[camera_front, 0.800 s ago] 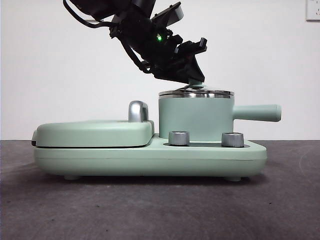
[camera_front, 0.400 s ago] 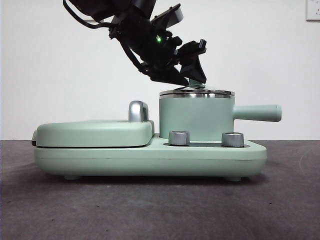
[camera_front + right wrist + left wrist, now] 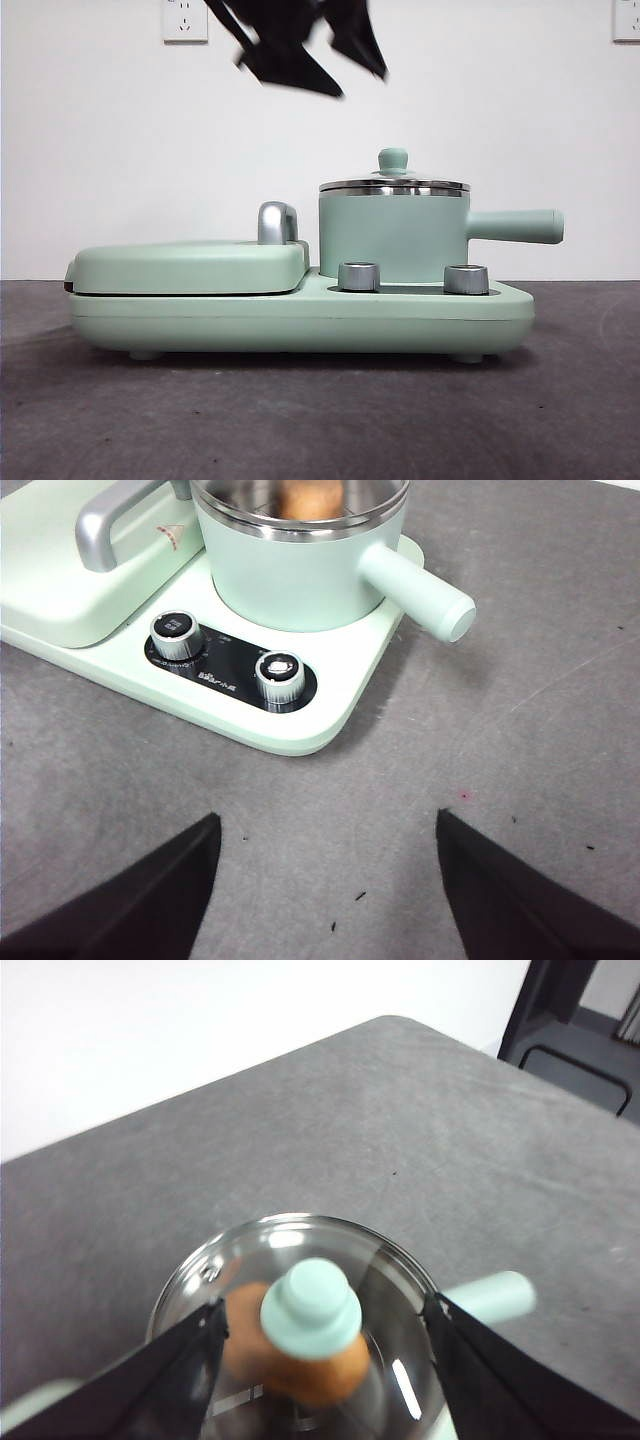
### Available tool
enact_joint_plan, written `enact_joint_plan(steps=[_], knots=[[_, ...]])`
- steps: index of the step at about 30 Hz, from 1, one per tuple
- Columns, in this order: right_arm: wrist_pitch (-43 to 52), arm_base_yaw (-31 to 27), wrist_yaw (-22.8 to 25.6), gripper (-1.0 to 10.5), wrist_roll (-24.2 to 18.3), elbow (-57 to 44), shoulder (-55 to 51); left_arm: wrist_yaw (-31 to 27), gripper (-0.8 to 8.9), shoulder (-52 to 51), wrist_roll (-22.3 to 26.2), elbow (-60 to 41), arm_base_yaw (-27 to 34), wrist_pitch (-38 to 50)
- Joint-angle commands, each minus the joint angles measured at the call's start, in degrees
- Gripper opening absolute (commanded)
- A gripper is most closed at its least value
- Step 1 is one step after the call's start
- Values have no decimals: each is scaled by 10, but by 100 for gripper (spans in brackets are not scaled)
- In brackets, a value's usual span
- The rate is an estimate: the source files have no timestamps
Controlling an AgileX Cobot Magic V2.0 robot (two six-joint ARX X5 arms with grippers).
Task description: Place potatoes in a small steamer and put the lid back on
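The left gripper (image 3: 320,1360) is hanging directly above the lid (image 3: 300,1300), its jaws spread wide on either side of the mint-green knob (image 3: 311,1309) and gripping nothing; in the front view it is showing as a dark blurred shape (image 3: 300,45) near the top edge, well clear of the knob (image 3: 392,160). The lid (image 3: 394,186) is sitting level on the steel rim of the small steamer (image 3: 392,240), and through the glass the potatoes (image 3: 300,1365) are showing as one orange-brown lump inside the pot. The steamer is standing on the pale green cooker base (image 3: 300,315), beside the flat griddle cover (image 3: 185,265), with the bench (image 3: 320,420) underneath. The right gripper (image 3: 325,880) is waiting apart over the bench, jaws open and empty, looking toward the steamer (image 3: 300,575) and its side handle (image 3: 415,590). By the look of things, both steps of the task are done. Should the lid need handling, the glass is probably brittle and smooth, so the knob is the place to pinch; the potato seems firm and matte, likely easy to grip across its width.
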Motion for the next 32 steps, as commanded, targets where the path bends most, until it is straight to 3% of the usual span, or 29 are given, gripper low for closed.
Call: enact_joint_plan(steps=[1, 5, 9, 22, 25, 32], knots=[[4, 4, -2, 333, 6, 5, 2, 3, 325, -16, -58, 8, 6, -59], [9, 4, -11, 333, 5, 5, 14, 3, 324, -61, -70, -2, 13, -116], [38, 4, -43, 333, 3, 5, 44, 3, 323, -116, -71, -56, 14, -111], [237, 4, -134, 333, -11, 6, 229, 1, 323, -357, -161, -387, 14, -24], [270, 4, -143, 333, -9, 6, 261, -5, 323, -407, -179, -423, 14, -25], [292, 4, -149, 333, -7, 6, 278, -5, 315, -452, -159, -427, 14, -60]])
